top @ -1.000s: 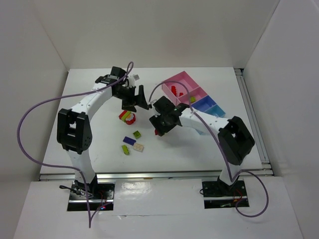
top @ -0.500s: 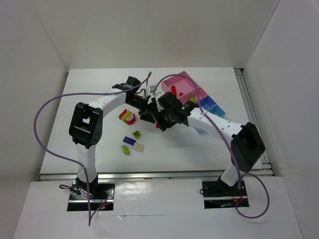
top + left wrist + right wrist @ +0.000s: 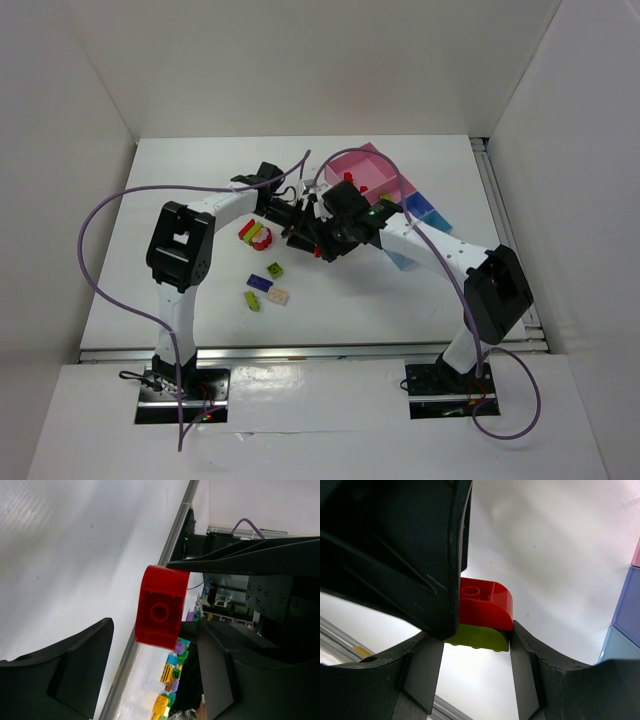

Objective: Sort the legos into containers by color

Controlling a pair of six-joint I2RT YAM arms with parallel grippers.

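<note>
My right gripper (image 3: 318, 246) (image 3: 472, 647) is shut on a stack of two bricks, a red brick (image 3: 487, 609) on a lime green brick (image 3: 479, 637), held above the table at mid-centre. My left gripper (image 3: 301, 227) (image 3: 154, 632) is open; its fingers (image 3: 75, 672) stand on either side of the red brick (image 3: 161, 606) without touching it. One left finger (image 3: 395, 550) covers the stack's left end in the right wrist view. The containers (image 3: 372, 165) stand at the back right, with red bricks (image 3: 350, 181) in the pink box.
Loose bricks lie left of centre: a red-white round piece with lime (image 3: 255, 234), a lime brick (image 3: 273, 269), a purple brick (image 3: 258, 283), a beige brick (image 3: 279, 296) and another lime brick (image 3: 253, 302). Blue boxes (image 3: 422, 208) end the container row. Purple cables loop over both arms.
My left gripper has swung right and down to meet the right gripper. The right gripper has moved up and back a little with the red-and-lime stack in it.
</note>
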